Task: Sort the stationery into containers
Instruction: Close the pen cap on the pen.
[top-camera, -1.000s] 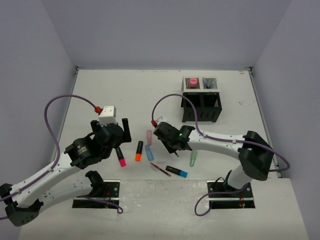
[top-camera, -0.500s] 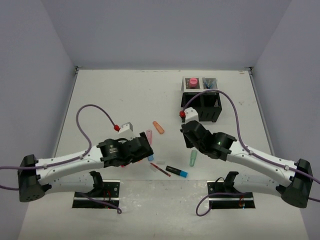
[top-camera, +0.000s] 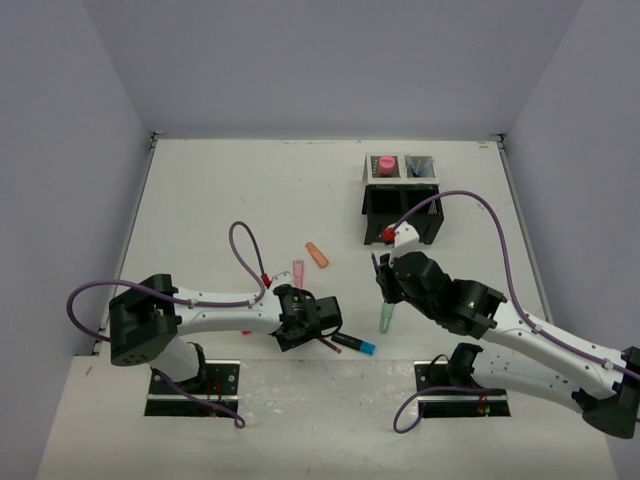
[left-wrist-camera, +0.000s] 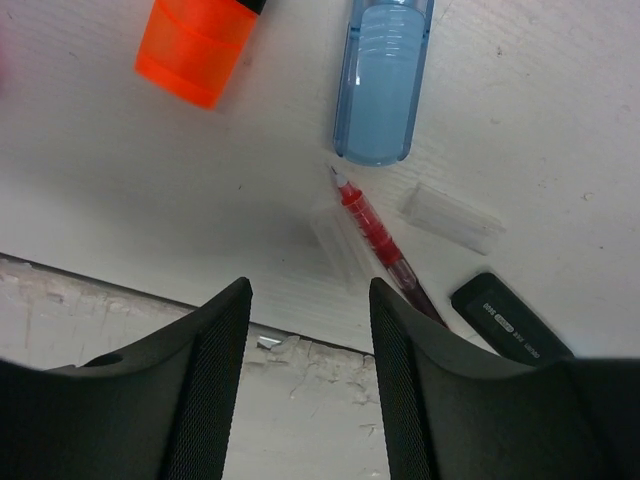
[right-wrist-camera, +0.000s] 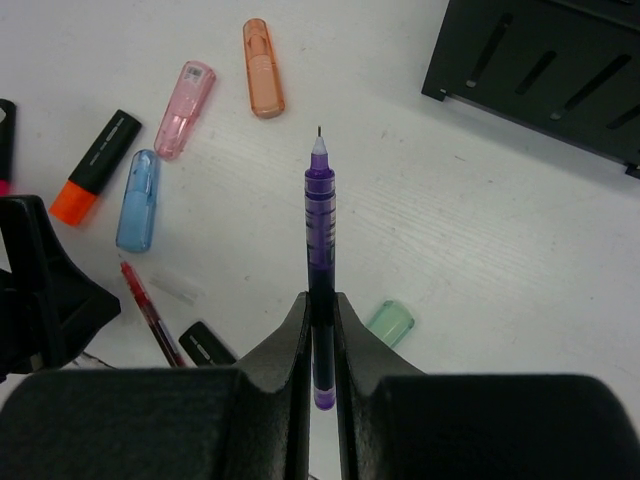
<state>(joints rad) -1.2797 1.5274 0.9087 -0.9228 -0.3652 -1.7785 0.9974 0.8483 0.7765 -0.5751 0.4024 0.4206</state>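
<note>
My right gripper (right-wrist-camera: 320, 300) is shut on a thin purple pen (right-wrist-camera: 320, 220), which points forward above the table; it shows in the top view too (top-camera: 385, 275). The black mesh organizer (top-camera: 400, 205) stands beyond it, with a pink item (top-camera: 385, 163) and blue pens (top-camera: 420, 165) in its back compartments. My left gripper (left-wrist-camera: 310, 290) hangs low over the table's front edge, jaws apart with nothing between them. Just ahead of it lie a red pen (left-wrist-camera: 385, 255), a blue highlighter (left-wrist-camera: 382, 80), an orange highlighter (left-wrist-camera: 200, 45) and a black highlighter (left-wrist-camera: 510, 325).
A peach highlighter (top-camera: 317, 255), a pink one (top-camera: 298, 272) and a mint one (top-camera: 386, 318) lie loose mid-table. A clear pen cap (left-wrist-camera: 450, 215) rests beside the red pen. The chipped front edge (left-wrist-camera: 300, 350) of the table runs under my left fingers.
My left arm has swung right and down to the items by the front edge, and its jaws have narrowed. My right arm has drawn back toward the organizer with the purple pen.
</note>
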